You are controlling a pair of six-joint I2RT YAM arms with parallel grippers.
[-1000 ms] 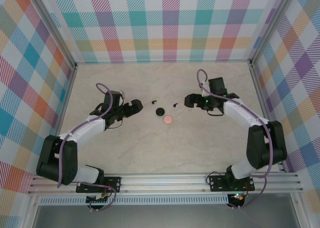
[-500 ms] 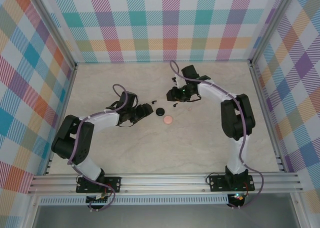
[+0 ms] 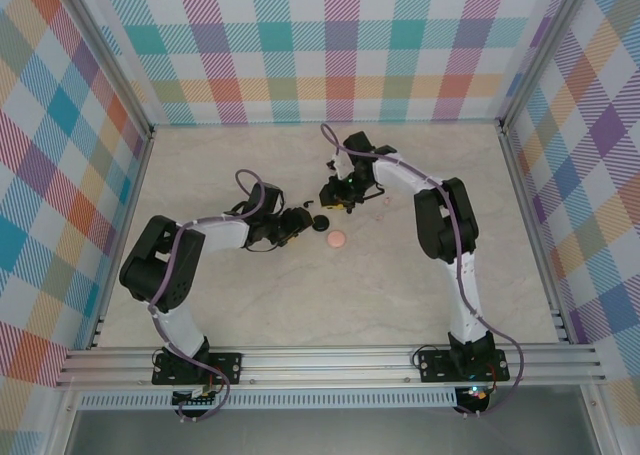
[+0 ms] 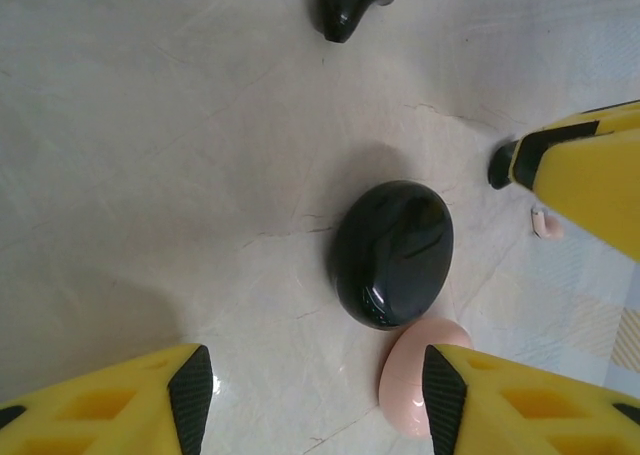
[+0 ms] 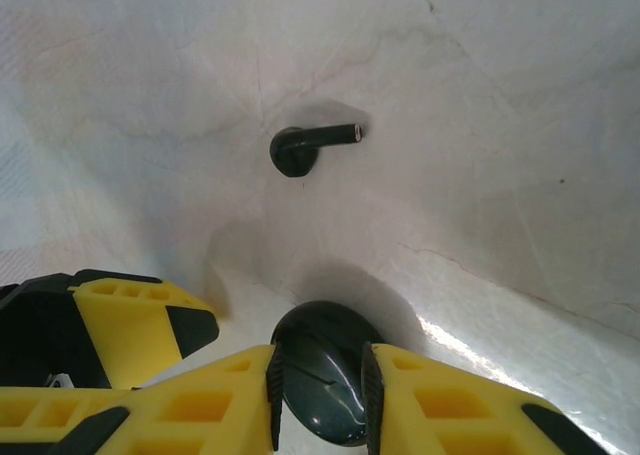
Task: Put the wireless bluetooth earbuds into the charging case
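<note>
The black charging case (image 3: 320, 222) lies shut on the table, with the pink case (image 3: 337, 239) touching its near right side. My left gripper (image 4: 315, 400) is partly open just short of both cases. The black case (image 4: 390, 253) lies ahead of the gap, and the pink case (image 4: 415, 380) is partly behind the right finger. My right gripper (image 5: 320, 360) is open by a narrow gap, its fingertips framing the black case (image 5: 320, 390) from the far side without holding it. One black earbud (image 5: 300, 150) lies loose beyond the case. A pale pink earbud (image 4: 545, 222) lies by the right gripper's finger (image 4: 590, 170).
The marbled table (image 3: 300, 295) is walled by plaid panels on three sides. Both grippers crowd the middle of the table within a few centimetres of each other. The near half of the table lies open.
Both arms have swung inward. The left gripper slid right up to the cases, and the right gripper moved left from just right of the middle to the black case.
</note>
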